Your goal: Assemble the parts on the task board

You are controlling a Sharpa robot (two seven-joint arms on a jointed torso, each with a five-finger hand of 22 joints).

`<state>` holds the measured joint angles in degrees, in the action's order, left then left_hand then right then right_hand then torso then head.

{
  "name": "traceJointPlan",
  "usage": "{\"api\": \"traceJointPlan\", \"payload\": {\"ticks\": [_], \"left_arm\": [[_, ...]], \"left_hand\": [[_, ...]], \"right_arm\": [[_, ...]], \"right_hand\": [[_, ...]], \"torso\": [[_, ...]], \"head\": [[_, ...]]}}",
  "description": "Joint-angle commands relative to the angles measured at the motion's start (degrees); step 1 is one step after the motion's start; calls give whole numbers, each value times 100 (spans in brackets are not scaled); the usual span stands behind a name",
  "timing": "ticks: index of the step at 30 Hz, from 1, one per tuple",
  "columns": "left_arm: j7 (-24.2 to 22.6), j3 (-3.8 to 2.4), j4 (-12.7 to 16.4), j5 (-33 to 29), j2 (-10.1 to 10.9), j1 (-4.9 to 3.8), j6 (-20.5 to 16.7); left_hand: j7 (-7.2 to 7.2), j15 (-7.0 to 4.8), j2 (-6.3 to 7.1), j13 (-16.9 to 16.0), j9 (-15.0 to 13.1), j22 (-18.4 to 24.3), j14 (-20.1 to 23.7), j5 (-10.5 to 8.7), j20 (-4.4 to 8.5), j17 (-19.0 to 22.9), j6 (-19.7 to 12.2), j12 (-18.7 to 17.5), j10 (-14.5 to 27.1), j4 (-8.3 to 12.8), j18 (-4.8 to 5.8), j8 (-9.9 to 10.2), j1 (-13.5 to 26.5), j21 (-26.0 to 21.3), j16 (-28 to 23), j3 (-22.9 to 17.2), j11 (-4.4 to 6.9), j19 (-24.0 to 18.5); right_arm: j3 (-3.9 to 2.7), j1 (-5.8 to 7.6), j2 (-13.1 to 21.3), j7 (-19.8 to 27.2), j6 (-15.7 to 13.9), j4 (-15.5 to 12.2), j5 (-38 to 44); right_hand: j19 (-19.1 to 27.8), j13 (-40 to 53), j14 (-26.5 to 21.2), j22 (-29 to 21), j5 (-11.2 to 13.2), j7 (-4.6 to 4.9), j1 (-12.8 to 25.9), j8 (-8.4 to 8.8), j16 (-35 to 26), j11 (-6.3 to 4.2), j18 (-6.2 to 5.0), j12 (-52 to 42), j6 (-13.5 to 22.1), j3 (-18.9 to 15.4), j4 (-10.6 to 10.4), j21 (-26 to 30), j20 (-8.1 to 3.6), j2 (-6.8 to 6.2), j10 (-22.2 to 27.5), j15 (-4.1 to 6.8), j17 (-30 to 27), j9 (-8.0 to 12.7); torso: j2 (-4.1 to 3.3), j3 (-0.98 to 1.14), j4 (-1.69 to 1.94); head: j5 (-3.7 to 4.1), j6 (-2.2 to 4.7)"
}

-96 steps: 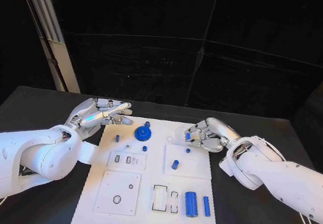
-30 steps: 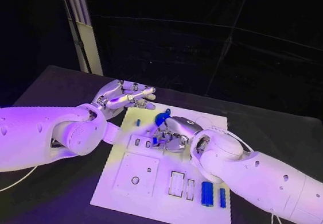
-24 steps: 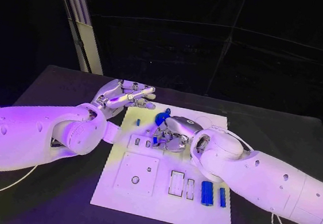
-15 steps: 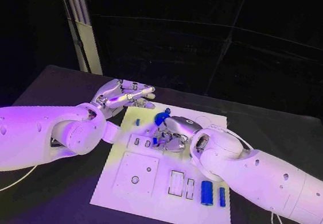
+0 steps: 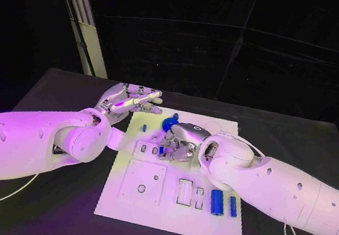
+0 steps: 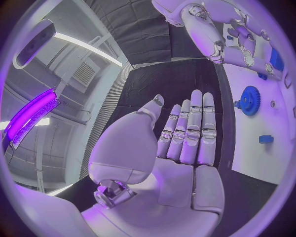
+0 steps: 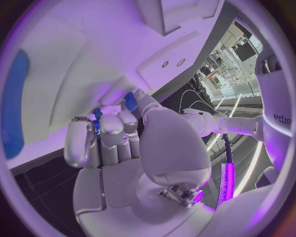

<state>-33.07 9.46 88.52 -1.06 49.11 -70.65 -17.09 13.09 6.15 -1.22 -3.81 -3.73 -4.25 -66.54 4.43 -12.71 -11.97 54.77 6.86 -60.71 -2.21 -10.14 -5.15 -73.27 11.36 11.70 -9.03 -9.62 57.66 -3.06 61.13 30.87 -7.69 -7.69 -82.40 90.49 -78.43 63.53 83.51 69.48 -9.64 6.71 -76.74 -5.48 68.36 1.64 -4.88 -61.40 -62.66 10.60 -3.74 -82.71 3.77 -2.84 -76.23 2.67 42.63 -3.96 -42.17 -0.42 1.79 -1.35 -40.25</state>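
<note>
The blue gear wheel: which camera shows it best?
The left wrist view: the blue gear lies unobstructed on the task board, its teeth visible. In the head view the right hand partly hides it. The right wrist view doesn't clearly show it.

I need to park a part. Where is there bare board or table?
Bare task board lies along its near edge, below the two blue cylinders. Black table right of the board is open. Crowded: the far half, where the right hand pinches a blue part beside the blue gear.
</note>
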Motion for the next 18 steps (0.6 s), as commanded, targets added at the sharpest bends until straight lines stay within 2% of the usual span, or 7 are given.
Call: {"api": "traceJointPlan", "payload": {"ticks": [1, 9, 18], "left_arm": [[-29, -5, 4, 21, -6, -10, 66], [-26, -5, 1, 21, -6, -10, 66], [-23, -5, -12, 21, -6, -10, 69]], "left_hand": [[13, 18, -62, 5, 0, 8, -3, -22, -1, -9, -25, -20, 28, 21, -37, 36, -8, -20, -33, -17, 0, 58], [15, 19, -57, 6, 0, 11, 0, -23, -2, -13, -26, -22, 30, 30, -37, 39, -2, -28, -42, -26, -2, 60], [16, 20, -54, 6, 1, 12, 1, -24, -2, -16, -26, -22, 32, 35, -36, 40, 2, -32, -47, -30, -3, 61]], "right_arm": [[42, -38, 17, -183, 218, 25, 129], [43, -38, 18, -190, 95, 22, 140], [44, -38, 18, -141, -223, 4, 141]], "right_hand": [[33, -14, -18, -6, -36, 5, 67, 30, -22, 5, 64, 31, 46, -13, -39, 26, 3, -16, 41, -10, -5, 7], [53, -111, -34, -41, -41, 42, 121, 103, -69, 34, 57, 148, 171, -43, -60, 43, 18, -80, 117, -30, -87, 21], [78, -418, -62, -86, 0, 91, 220, 173, -148, 83, 49, 484, 369, -119, -119, 67, 55, -178, 324, -71, -210, 23]], "torso": [[-5, 0, 0], [-11, 2, -1], [-14, 3, -4]], "head": [[4, 3], [10, 5], [17, 13]]}}
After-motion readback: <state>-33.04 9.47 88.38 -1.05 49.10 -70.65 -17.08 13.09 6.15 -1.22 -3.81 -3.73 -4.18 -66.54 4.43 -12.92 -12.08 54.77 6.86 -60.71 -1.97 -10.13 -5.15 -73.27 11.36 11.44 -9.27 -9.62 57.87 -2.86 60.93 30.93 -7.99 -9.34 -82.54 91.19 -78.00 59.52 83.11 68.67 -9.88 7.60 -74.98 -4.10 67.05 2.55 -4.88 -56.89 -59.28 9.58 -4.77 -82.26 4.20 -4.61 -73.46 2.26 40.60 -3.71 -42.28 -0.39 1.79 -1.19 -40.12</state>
